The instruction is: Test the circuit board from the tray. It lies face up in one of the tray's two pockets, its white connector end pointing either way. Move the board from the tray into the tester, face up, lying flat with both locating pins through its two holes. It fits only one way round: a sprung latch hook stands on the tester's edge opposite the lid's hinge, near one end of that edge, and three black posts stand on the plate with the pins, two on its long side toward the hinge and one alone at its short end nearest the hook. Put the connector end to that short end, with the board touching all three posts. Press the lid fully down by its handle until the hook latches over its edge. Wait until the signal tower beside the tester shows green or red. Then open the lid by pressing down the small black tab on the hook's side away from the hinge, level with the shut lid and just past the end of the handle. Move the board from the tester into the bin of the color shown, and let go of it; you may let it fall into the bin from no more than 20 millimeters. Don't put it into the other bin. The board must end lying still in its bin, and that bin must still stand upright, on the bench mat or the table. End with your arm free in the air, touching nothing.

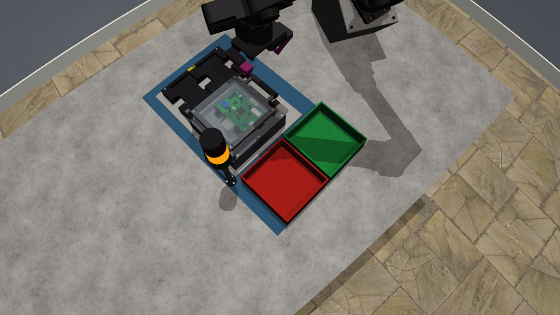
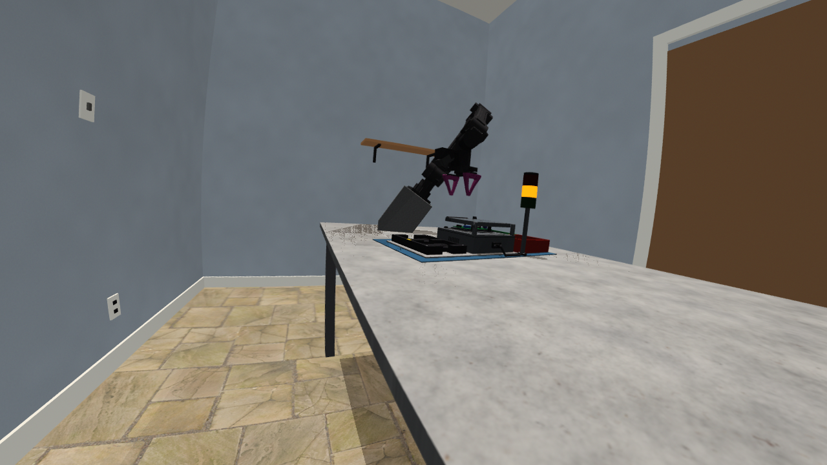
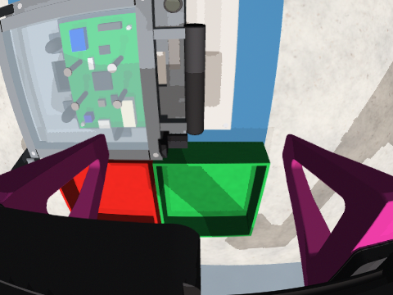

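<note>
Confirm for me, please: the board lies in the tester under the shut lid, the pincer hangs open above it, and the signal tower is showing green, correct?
Not quite: the signal tower shows amber, not green, as the exterior view makes plain. The rest holds: the board lies in the tester under the shut lid, and the pincer hangs open above it.

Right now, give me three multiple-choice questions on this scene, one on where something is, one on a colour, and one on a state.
1. Where is the circuit board?
A in the tray
B in the tester under the lid
C in the red bin

2. Which colour does the signal tower show?
A amber
B green
C red

3. How is the gripper?
A shut on the board
B shut on nothing
C open, holding nothing

Key: 1 B, the board shows through the clear lid; 2 A, its middle band glows amber; 3 C, the purple fingers stand wide apart above the tester.
</note>
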`<state>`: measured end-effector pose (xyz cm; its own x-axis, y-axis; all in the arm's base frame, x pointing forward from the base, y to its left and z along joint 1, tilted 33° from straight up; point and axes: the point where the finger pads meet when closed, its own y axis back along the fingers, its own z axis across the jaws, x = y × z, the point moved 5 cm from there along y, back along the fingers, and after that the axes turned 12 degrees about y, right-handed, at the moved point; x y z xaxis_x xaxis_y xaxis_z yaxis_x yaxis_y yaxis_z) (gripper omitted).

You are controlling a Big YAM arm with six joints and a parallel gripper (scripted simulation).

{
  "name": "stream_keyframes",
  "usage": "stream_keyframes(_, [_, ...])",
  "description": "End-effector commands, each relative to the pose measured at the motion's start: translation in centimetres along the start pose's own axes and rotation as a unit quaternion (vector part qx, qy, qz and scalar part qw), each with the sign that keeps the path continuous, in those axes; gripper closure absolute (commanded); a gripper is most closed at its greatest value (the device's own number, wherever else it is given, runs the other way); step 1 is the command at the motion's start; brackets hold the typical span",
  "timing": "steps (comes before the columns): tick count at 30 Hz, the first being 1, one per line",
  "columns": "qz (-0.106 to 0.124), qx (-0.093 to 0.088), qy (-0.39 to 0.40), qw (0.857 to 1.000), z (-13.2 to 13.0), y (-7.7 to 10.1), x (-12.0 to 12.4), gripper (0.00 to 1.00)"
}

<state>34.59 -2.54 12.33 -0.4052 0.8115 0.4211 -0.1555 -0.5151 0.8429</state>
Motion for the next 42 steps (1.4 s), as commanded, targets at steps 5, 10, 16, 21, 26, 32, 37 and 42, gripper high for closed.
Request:
stream_keyframes(5, [-0.014,-0.018,0.013,1.000,1.75,1.63,-0.38,0.00])
stream_keyframes(10, [-0.014,-0.018,0.013,1.000,1.75,1.63,-0.38,0.00])
stream_keyframes(16, [-0.014,-0.018,0.013,1.000,1.75,1.63,-0.38,0.00])
stream_keyframes(21, [-0.014,-0.018,0.013,1.000,1.75,1.63,-0.38,0.00])
stream_keyframes(26, [-0.014,-0.018,0.013,1.000,1.75,1.63,-0.38,1.00])
stream_keyframes(32, [-0.014,-0.018,0.013,1.000,1.75,1.63,-0.38,1.00])
stream_keyframes(37, [-0.014,-0.018,0.013,1.000,1.75,1.63,-0.38,1.00])
stream_keyframes(42, [-0.014,-0.018,0.013,1.000,1.75,1.63,-0.38,1.00])
